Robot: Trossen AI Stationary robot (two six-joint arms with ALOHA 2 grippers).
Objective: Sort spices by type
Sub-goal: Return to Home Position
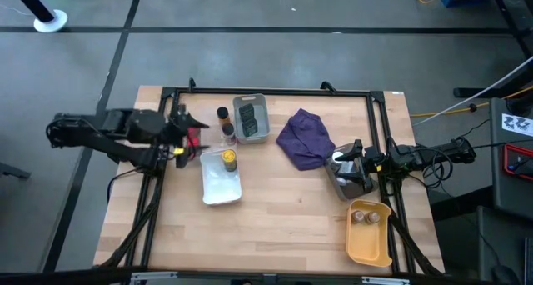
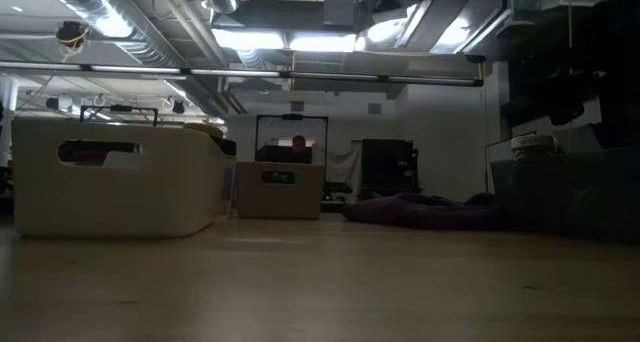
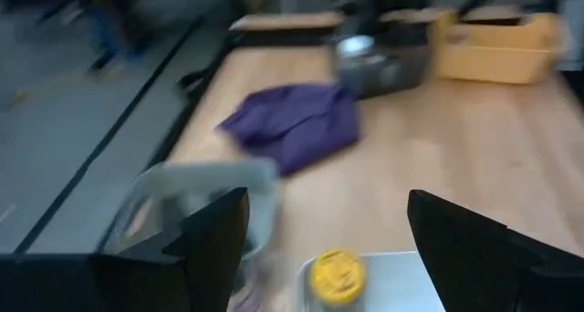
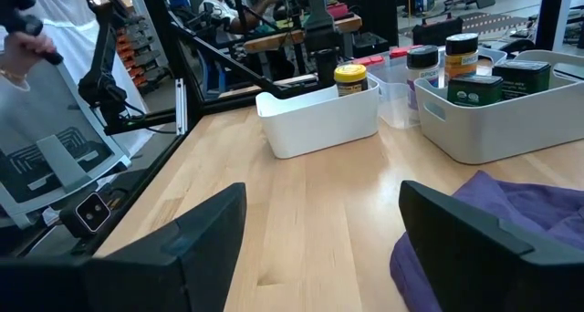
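My left gripper [image 1: 185, 140] [image 3: 328, 234] is open above the table's left side, beside a red jar [image 1: 194, 138]. It touches nothing. Just ahead of it, a yellow-capped jar [image 1: 228, 159] [image 3: 336, 274] [image 4: 350, 78] stands in the white tray [image 1: 219, 185] [image 4: 319, 122]. Dark tins [image 1: 247, 115] [image 4: 474, 86] sit in the grey tray [image 1: 252, 130] [image 4: 497, 120]. Two jars [image 1: 222, 114] [image 1: 227, 132] stand in a clear bin beside that tray. My right gripper [image 1: 358, 157] [image 4: 319, 230] is open over the dark grey tray, which holds a white-capped jar [image 1: 340, 158].
A crumpled purple cloth [image 1: 304, 139] [image 3: 297, 120] [image 4: 511, 221] lies mid-table between the trays. A yellow tray [image 1: 369, 235] [image 3: 497, 47] with small jars [image 1: 362, 216] sits near the right front corner. Bare wood spreads along the near side. A person's hand [image 4: 23, 38] shows beyond the table.
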